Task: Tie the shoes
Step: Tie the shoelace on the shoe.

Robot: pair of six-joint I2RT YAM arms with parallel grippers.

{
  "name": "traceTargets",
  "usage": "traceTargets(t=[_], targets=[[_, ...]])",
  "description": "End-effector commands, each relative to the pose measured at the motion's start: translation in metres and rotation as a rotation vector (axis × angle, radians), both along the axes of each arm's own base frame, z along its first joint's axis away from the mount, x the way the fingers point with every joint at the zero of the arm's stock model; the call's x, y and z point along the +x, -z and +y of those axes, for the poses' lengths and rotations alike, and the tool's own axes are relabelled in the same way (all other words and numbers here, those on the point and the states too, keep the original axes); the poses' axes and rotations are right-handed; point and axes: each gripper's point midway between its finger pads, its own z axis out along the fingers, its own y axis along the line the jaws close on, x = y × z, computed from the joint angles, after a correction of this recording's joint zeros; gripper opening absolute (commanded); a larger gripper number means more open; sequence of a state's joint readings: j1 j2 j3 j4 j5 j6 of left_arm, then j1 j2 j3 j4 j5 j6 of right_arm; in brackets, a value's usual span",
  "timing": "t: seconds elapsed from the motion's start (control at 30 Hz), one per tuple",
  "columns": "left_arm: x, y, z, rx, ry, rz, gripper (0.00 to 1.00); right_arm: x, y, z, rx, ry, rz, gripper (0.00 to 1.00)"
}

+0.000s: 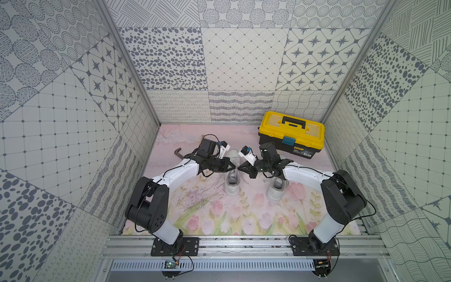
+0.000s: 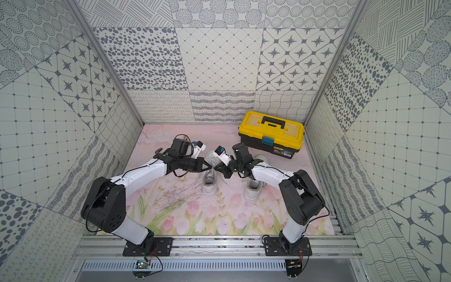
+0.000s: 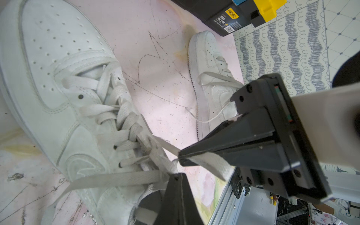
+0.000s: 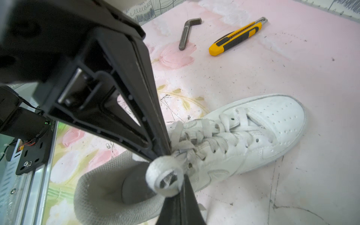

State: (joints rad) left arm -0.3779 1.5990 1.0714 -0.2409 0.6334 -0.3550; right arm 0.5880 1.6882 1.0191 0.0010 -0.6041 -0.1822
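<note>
white sneakers (image 1: 232,186) side by side — laces (image 3: 116,180) loose

Bright even diffuse light, soft faint shadows, wide-angle bending at edges, wrist views blurred close up

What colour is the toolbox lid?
Yellow; the toolbox lid shows best in a top view.

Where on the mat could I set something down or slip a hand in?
Free: the mat between the shoe heels and the front rail; the back strip between utility knife and toolbox. Crowded: the middle shoe, left gripper and right gripper pinching its laces; second shoe alongside.
</note>
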Motion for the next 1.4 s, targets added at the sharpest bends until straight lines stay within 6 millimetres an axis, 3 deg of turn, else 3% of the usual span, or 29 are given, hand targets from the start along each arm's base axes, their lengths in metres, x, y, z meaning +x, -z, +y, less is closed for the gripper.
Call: traceTargets(t=[0.0, 0.2, 0.4, 0.57, 0.63, 0.8, 0.9, 1.0, 1.17, 1.37], targets=[[-0.007, -0.011, -0.013, -0.049, 0.05, -0.013, 0.02, 0.004, -0.012, 0.009, 0.053, -0.01, -0.019, 0.04], [-0.013, -0.006, -0.007, -0.004, 0.048, -0.007, 0.22, 0.004, -0.007, 0.002, 0.024, 0.007, -0.027, 0.09], [-0.029, -0.026, -0.001, 0.003, 0.049, -0.033, 0.38, 0.005, -0.005, 0.0, 0.026, 0.012, -0.022, 0.1], [-0.028, -0.034, 0.018, 0.061, -0.02, -0.077, 0.49, 0.005, -0.005, 0.001, 0.028, 0.009, -0.019, 0.1], [-0.024, -0.034, 0.02, 0.049, -0.035, -0.062, 0.49, 0.006, -0.006, 0.001, 0.029, 0.01, -0.023, 0.1], [-0.011, -0.03, 0.013, 0.011, -0.031, -0.002, 0.39, 0.005, -0.004, 0.0, 0.024, 0.01, -0.02, 0.1], [-0.009, -0.032, 0.011, 0.005, -0.035, 0.0, 0.4, 0.005, -0.003, -0.001, 0.018, 0.015, -0.021, 0.11], [-0.02, -0.039, 0.008, 0.003, -0.004, -0.021, 0.44, 0.004, -0.002, -0.002, 0.011, 0.016, -0.022, 0.14], [-0.024, -0.033, 0.025, 0.076, -0.055, -0.052, 0.47, 0.005, -0.004, -0.001, 0.018, 0.014, -0.028, 0.14], [-0.008, -0.017, 0.018, 0.015, -0.043, 0.035, 0.22, 0.005, -0.004, 0.0, 0.02, 0.015, -0.024, 0.13]])
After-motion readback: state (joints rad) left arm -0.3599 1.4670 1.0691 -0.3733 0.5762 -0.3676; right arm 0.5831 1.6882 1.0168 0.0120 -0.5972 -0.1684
